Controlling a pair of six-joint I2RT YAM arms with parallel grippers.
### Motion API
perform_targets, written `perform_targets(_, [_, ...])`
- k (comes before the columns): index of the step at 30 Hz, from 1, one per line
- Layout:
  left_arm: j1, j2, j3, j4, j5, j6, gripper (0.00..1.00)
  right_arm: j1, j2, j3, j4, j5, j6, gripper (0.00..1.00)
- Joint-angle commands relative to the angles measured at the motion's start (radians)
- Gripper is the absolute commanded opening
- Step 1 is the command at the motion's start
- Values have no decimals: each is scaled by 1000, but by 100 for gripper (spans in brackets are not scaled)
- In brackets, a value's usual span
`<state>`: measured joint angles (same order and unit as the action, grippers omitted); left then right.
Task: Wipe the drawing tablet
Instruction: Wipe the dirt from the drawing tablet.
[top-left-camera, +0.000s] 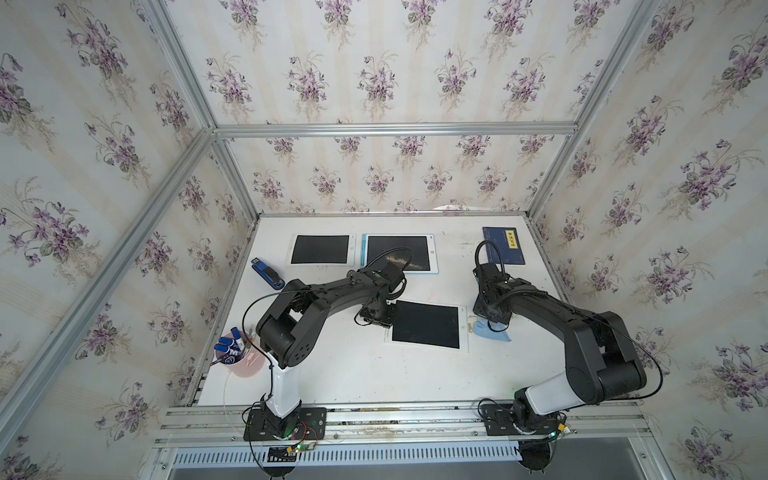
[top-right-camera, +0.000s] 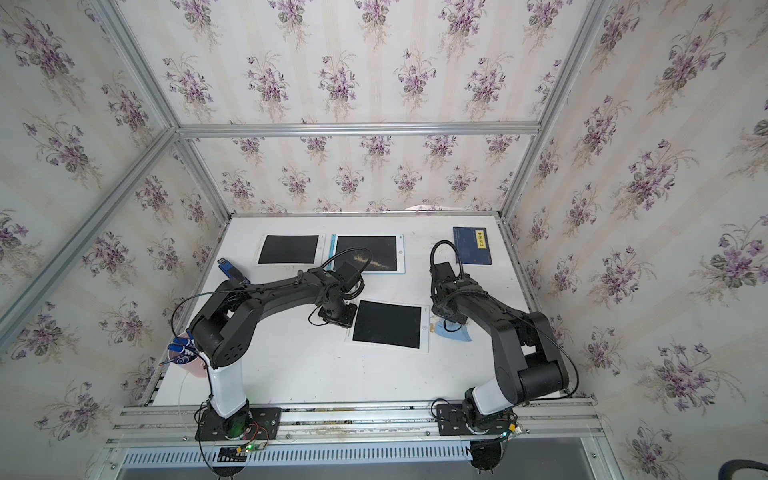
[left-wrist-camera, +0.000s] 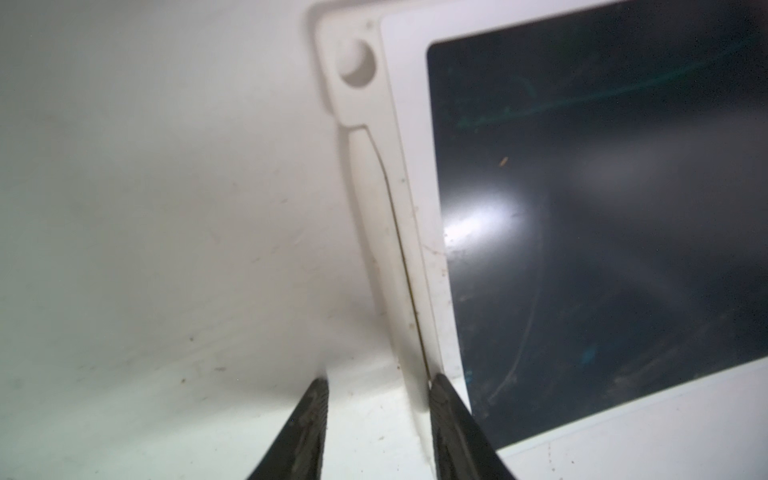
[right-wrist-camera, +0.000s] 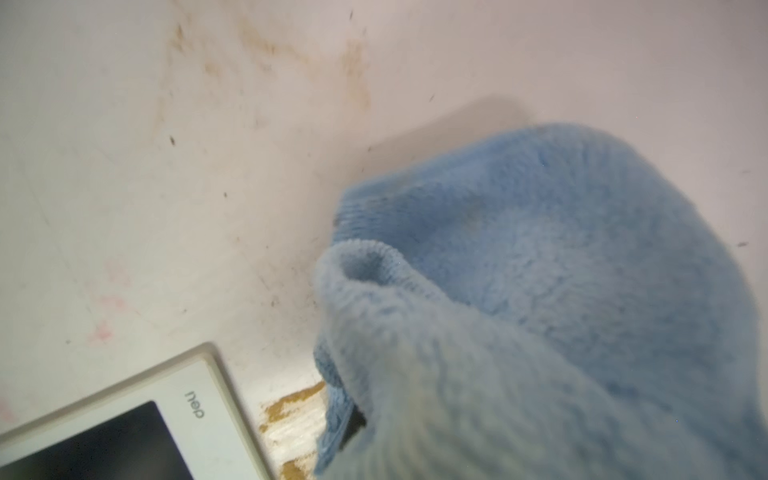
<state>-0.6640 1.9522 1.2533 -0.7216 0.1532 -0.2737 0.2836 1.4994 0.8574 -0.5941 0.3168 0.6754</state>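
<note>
The drawing tablet (top-left-camera: 426, 325) (top-right-camera: 387, 324) lies flat mid-table, a white frame around a dark screen with faint marks (left-wrist-camera: 602, 232). My left gripper (top-left-camera: 376, 319) (left-wrist-camera: 379, 380) points down at its left edge, open. One fingertip (left-wrist-camera: 440, 386) rests on the frame by the side strip, the other on the bare table. My right gripper (top-left-camera: 491, 322) hovers just right of the tablet, shut on a light blue cloth (top-left-camera: 493, 331) (right-wrist-camera: 540, 291). The cloth hides its fingers except a dark sliver. The tablet's corner (right-wrist-camera: 187, 399) shows beside the cloth.
Two more tablets lie at the back, a white-framed one (top-left-camera: 320, 249) and a blue-framed one (top-left-camera: 399, 254). A blue stapler (top-left-camera: 268, 273) sits at the left, a dark blue book (top-left-camera: 503, 245) at the back right, and a pink cup of markers (top-left-camera: 237, 353) at the front left.
</note>
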Motion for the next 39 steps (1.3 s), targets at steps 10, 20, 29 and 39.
perform_targets(10, [4,16,-26,-34,-104,15,43,41,-140,56,-23,-30,-67,0])
perform_targets(20, [7,17,-23,-30,-104,18,43,298,-39,63,90,-188,-65,0])
perform_targets(29, [9,11,-32,-31,-107,21,43,269,101,62,2,52,18,0])
perform_targets(39, [10,1,-45,-6,-95,21,43,112,-101,102,-74,103,-7,0])
